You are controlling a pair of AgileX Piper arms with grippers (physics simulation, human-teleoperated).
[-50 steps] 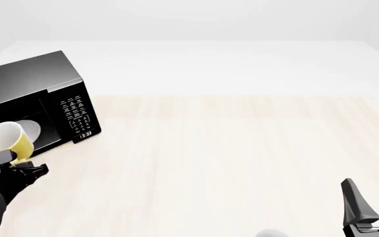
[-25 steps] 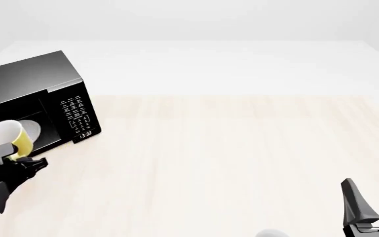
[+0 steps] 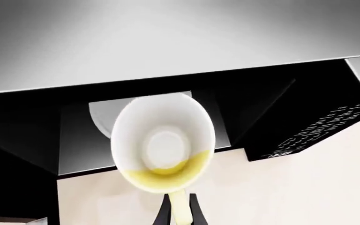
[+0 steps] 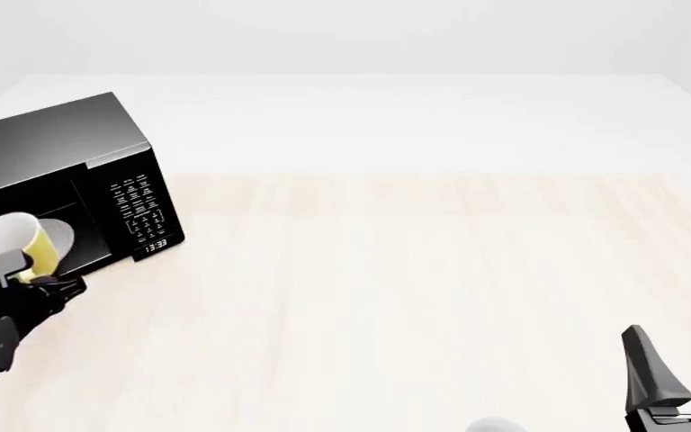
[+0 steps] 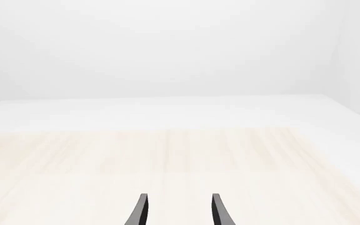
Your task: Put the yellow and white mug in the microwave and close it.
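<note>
The left end effector (image 3: 178,211) clamps the yellow loop handle of the yellow and white mug (image 4: 12,243), holding it tipped on its side just ahead of the fingers, its white mouth turned back toward the arm. In the left wrist view the mug's hollow shows nothing but its white wall and a sliver of yellow rim. Directly beyond the mug stands the microwave (image 4: 76,148), a black box on the pale wooden surface (image 4: 417,288), its cavity open toward the end effector. The round white turntable plate (image 3: 105,117) lies inside, partly hidden behind the mug, which hangs at the cavity's mouth; whether its body has crossed the threshold cannot be told. The keypad and small clock (image 4: 156,244) sit on the front panel beside the opening. Well apart from all this, the right end effector (image 4: 686,369) waits low over the surface with its fingers spread and nothing between them.
</note>
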